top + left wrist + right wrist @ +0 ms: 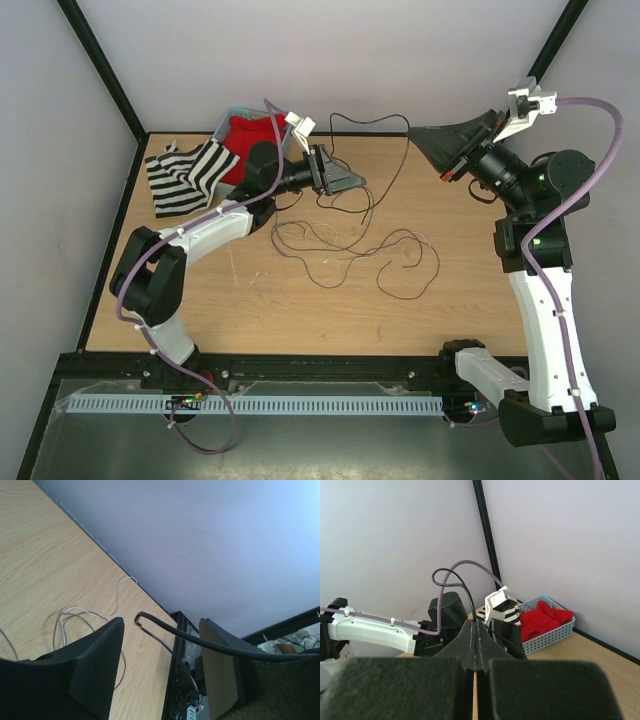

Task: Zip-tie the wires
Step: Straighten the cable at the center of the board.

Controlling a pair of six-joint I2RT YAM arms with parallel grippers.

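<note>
Wires: thin, limp strands, mostly dark with a few pale ones; lying in loose, overlapping loops across the middle of the table, a pale board with a wood-grain surface; one long dark loop is reaching toward the back edge.

Left gripper: hovering over the far end of the tangle; its matte black, wedge-shaped fingers are standing apart, unclenched; one dark strand, bent into a sharp hairpin, is passing through the gap and lying across the right-hand finger; whether it is being pinched cannot be told; pale strands are curling on the board below.

Right gripper: raised over the far right of the table and pointing left; its two black fingers are pressing flat against each other, clenched, with a dark wire showing between their tips.

Basket: pale blue slatted plastic, sitting at the back left corner and holding a crumpled red cloth; a black-and-white striped cloth is lying rumpled just beside it.
</note>
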